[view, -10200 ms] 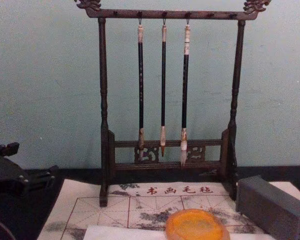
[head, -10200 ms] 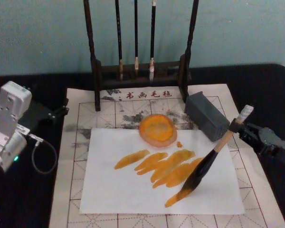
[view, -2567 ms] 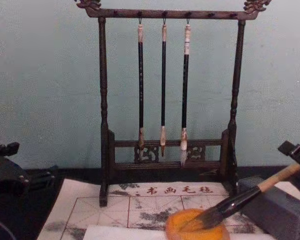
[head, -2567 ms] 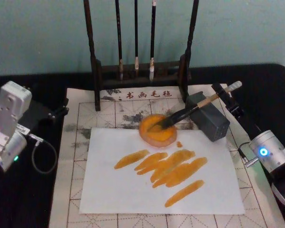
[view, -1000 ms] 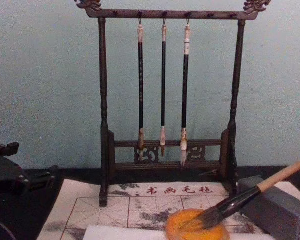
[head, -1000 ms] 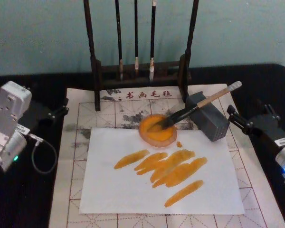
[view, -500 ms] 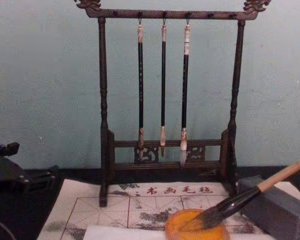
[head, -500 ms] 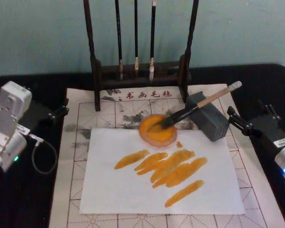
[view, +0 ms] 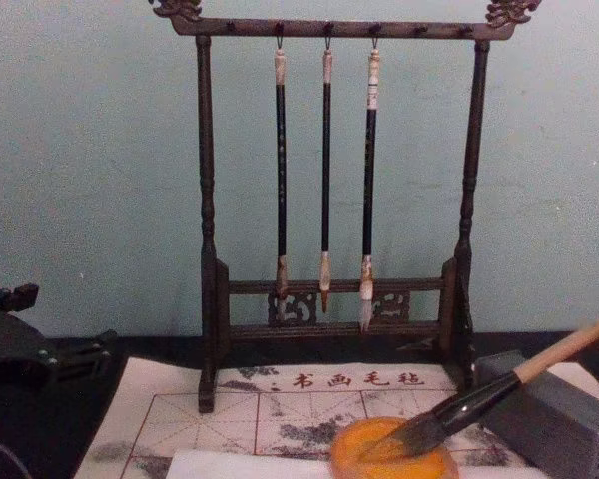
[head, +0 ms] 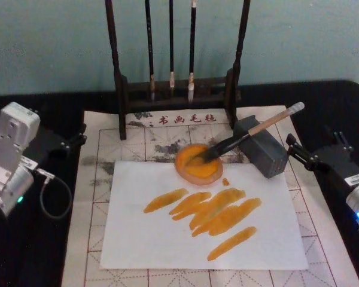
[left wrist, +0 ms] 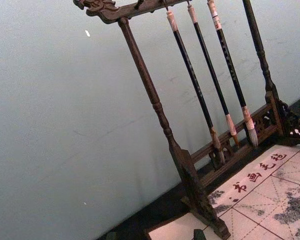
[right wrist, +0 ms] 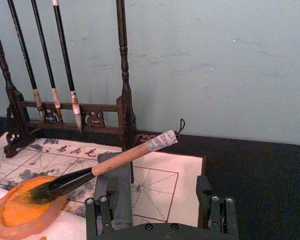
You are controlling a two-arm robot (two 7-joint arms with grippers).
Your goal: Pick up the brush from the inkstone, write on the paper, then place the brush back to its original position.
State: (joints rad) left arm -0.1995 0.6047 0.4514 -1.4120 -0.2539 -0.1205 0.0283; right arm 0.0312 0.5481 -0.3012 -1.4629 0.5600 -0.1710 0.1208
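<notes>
The brush rested across the grey block (bristles in the orange dish), right end effector wide open nearby.

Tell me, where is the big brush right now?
In the head view the brush lies right of centre, its bristles in the orange dish and its handle propped across the grey block, just in front of the brush rack.

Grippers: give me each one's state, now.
Left gripper: parked at the table's left, cannot tell.
Right gripper: open, empty, apart from the brush.
</notes>
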